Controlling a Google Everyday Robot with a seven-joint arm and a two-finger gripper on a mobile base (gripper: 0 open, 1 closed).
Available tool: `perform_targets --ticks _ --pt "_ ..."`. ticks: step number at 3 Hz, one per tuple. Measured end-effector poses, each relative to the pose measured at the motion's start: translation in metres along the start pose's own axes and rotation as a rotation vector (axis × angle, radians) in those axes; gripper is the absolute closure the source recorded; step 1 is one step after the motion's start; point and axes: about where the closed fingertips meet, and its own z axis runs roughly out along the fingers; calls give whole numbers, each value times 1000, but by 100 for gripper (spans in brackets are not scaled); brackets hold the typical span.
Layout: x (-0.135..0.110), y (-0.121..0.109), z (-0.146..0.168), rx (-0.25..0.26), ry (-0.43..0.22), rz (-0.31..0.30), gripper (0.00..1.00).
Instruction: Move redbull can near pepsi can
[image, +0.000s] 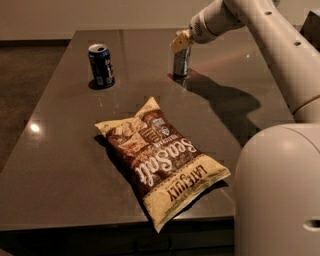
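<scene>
The redbull can (180, 64), slim and silver-grey, stands upright on the dark table (60, 165) at the back middle. My gripper (181, 42) comes from the upper right and is shut on the can's top, its cream fingers (177, 43) covering the rim. The pepsi can (101, 65), wider and dark blue with a silver rim, stands upright at the back left, well apart from the redbull can.
A large brown and cream Sea Salt chip bag (161, 163) lies flat in the middle front of the table. My white arm (280, 45) runs along the right side and the robot's white body (277, 195) fills the lower right corner.
</scene>
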Motion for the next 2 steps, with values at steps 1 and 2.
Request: perform_targets --ticks 1,2 --pt "-18 35 9 -90 -23 -52 100" --pt "-32 68 21 -165 -31 -112 100"
